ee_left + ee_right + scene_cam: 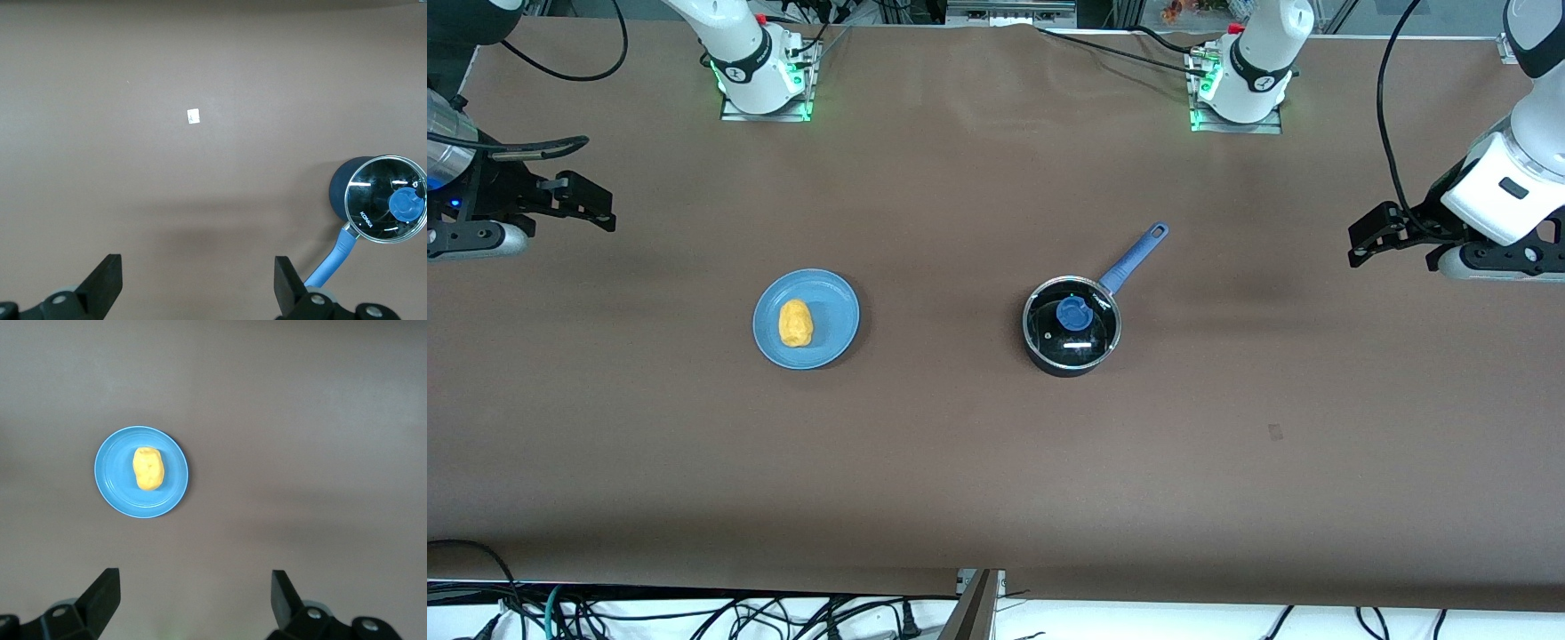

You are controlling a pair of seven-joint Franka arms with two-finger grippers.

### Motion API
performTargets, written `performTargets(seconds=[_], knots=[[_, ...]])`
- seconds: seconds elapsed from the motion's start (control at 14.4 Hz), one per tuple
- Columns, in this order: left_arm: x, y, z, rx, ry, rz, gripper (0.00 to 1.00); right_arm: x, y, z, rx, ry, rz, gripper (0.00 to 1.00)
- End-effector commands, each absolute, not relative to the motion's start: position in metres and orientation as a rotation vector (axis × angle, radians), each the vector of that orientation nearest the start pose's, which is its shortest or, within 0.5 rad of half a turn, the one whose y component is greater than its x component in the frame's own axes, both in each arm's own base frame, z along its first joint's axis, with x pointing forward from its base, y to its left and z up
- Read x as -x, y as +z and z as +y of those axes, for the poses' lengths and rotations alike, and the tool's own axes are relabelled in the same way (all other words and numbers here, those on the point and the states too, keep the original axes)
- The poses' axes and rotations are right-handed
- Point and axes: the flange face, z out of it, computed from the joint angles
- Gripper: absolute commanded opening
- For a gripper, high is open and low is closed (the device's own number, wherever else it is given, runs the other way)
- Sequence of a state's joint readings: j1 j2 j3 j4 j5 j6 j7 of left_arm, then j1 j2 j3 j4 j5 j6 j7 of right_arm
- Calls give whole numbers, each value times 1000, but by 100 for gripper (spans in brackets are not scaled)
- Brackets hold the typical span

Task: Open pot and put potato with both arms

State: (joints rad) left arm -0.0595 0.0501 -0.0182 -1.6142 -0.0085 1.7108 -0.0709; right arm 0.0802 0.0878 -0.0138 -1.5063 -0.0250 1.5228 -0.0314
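Brown cloth covers the surface (960, 462) under us. Our left tool (198, 283) and right tool (195, 600) hang wide open and empty at their own ends. We should close squarely on the lid's knob (1073, 313) of the pot (1071, 326), lifting straight, before fetching the potato (795, 324) from its plate (838, 333).

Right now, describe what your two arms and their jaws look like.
Both arms are glossy white with dark grey joint rings, and green lights glow at their bases. Black cables trail along each. The left gripper and the right gripper are black, with two flat angular jaws on a black body that has silver-grey parts. The right arm's wrist shows a blue light.
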Motion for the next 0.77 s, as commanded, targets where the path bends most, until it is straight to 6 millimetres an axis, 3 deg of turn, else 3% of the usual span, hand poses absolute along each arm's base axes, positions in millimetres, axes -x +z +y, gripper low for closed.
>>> performTargets(seconds=[0.0, 0.7], knots=[[-583, 592, -45, 3161, -83, 45, 100, -577, 603, 35, 3158, 111, -162, 100], [-582, 594, -56, 3161, -85, 46, 100, -578, 603, 37, 3157, 106, -157, 100]])
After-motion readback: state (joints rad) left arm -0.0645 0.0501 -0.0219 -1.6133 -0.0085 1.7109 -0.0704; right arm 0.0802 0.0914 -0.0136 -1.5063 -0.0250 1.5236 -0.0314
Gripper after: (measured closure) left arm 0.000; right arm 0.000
